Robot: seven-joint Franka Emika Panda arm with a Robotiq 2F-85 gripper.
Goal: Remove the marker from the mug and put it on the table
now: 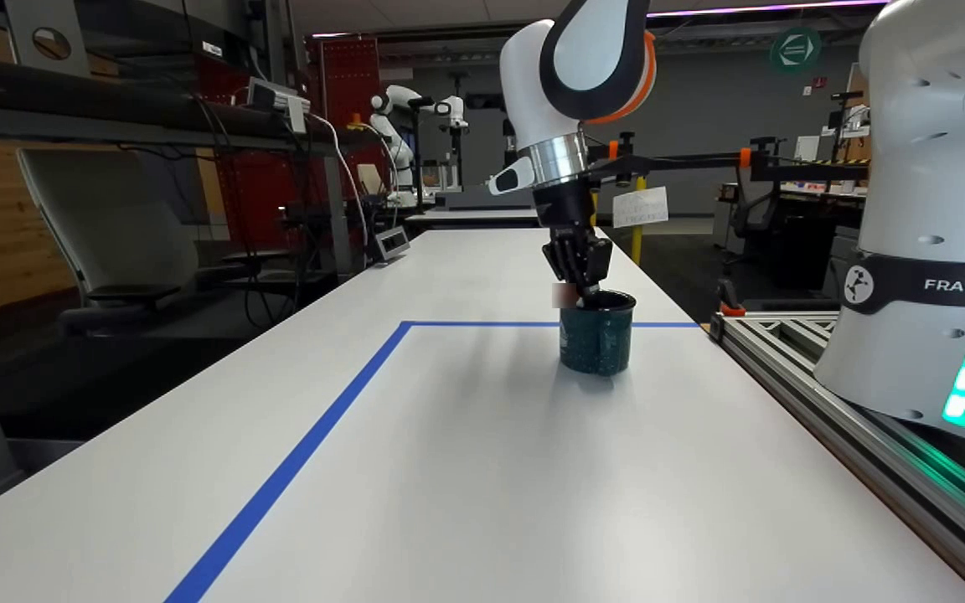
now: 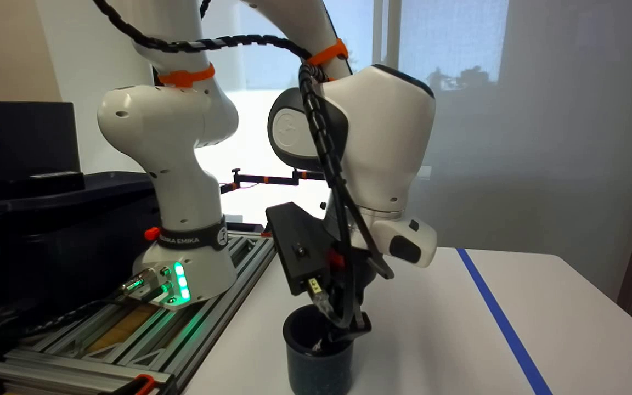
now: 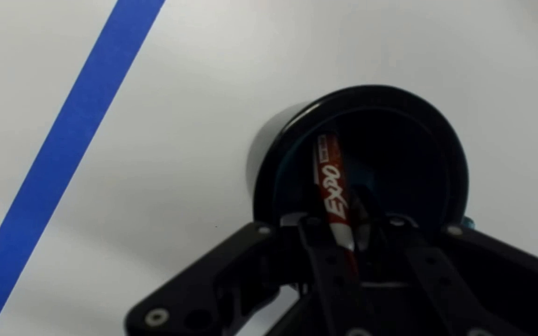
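The tool (image 3: pixel 345 220) is hanging in the mouth of the speckled teal mug (image 1: pixel 596 343), its jaws flanking the red Expo marker (image 3: pixel 332 179), which is leaning inside, pointing near twelve o'clock in the wrist view; they are gripping it. Grasping is seemingly done, and the next move is calling for a lift out, then lowering toward nine o'clock onto the white desk (image 1: pixel 491 469).
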